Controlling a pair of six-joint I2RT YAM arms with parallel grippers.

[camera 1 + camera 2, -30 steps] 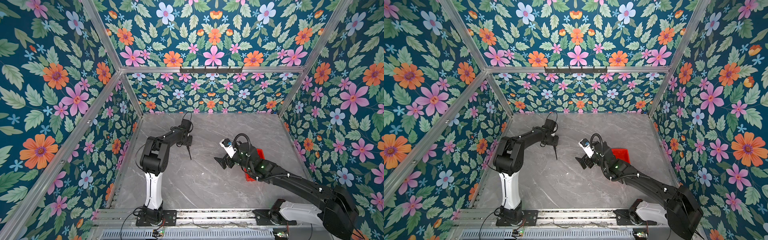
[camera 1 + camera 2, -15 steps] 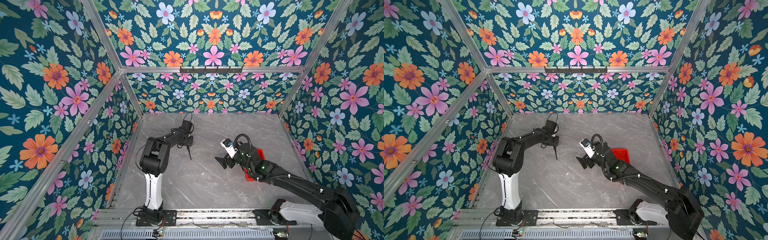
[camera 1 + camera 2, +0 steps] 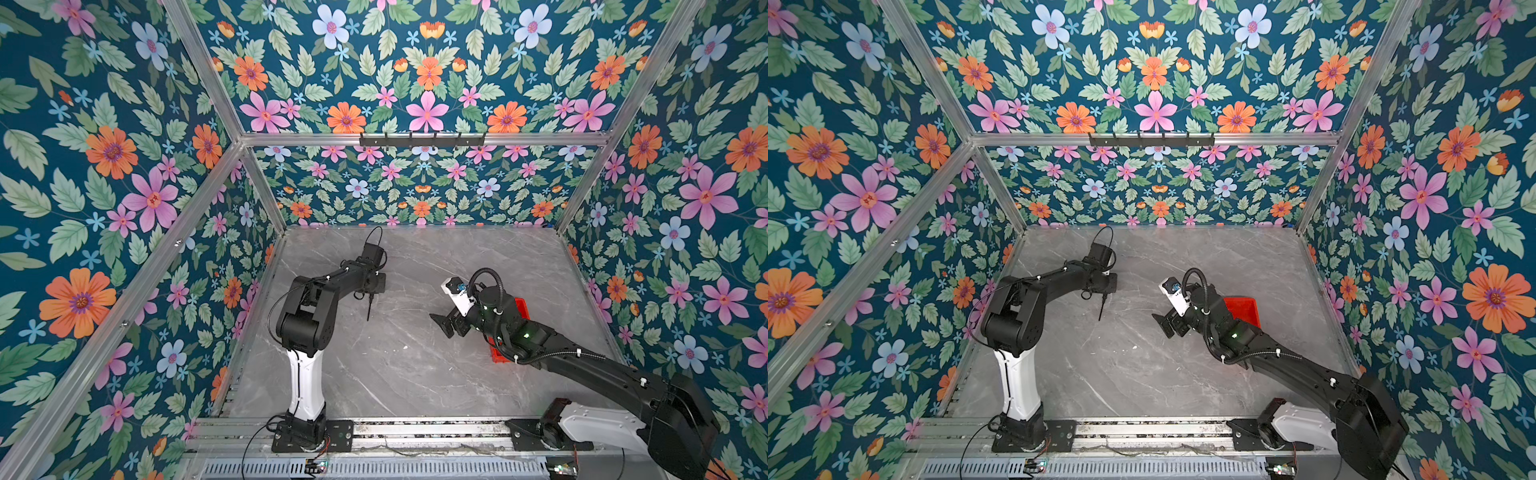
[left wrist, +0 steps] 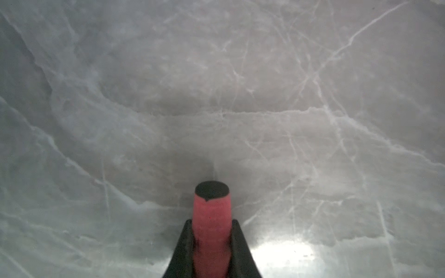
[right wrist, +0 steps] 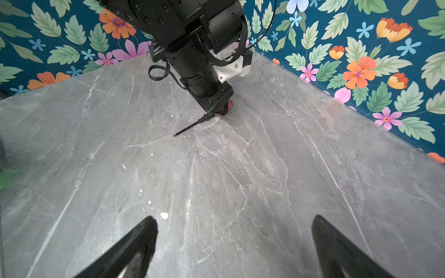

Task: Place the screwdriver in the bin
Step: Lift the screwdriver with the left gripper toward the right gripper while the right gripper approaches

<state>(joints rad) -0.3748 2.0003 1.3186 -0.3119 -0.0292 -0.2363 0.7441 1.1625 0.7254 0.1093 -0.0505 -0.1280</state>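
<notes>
Grasp looks done: left end effector (image 4: pixel 212 223) pinches the slim red-pink-handled screwdriver (image 4: pixel 212 208) low on the grey marble bench (image 3: pixel 395 365), right end effector (image 5: pixel 234 222) gapes empty; next calls for lift and carry across to the shallow red plastic bin (image 3: pixel 1241 309), partly under the right arm.

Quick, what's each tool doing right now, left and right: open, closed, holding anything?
Left tool: closed on the screwdriver, gripping its red handle.
Right tool: open, holding nothing.
</notes>
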